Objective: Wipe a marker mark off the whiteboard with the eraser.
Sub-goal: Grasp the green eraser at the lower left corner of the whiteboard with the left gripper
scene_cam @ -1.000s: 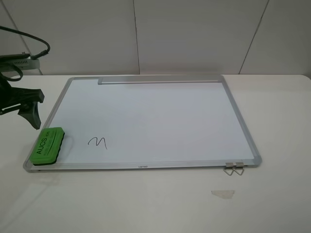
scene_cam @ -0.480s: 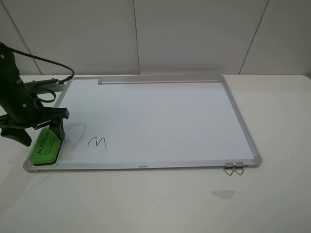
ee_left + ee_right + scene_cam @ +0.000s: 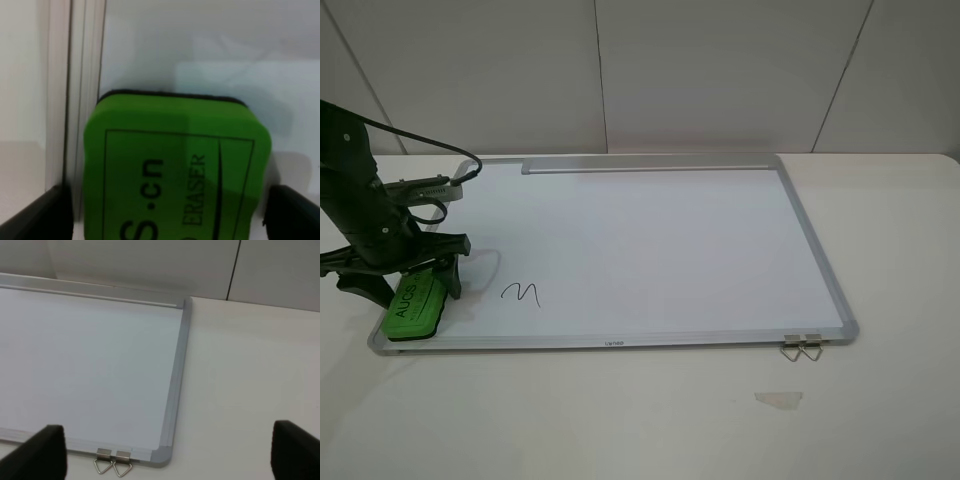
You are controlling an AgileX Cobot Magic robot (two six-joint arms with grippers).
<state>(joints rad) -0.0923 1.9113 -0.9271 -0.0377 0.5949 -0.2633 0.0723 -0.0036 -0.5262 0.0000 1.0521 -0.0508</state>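
L gripper (image 3: 412, 288) has dropped onto eraser (image 3: 415, 305): jaws wide, straddling it, nothing clamped yet. Grasp next; mark (image 3: 521, 293) at eraser's 3 o'clock, unwiped.

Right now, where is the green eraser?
In the exterior high view the eraser lies on the whiteboard's bottom-left corner, between the open left gripper's fingers, left of the marker mark.

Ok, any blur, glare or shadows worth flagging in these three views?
Left wrist: the eraser is very close and soft-focused, its lettering smeared but readable. Exterior high: sharp and evenly lit, with only a faint shadow on the whiteboard near the eraser; the mark is crisp. Right wrist: clear, no glare.
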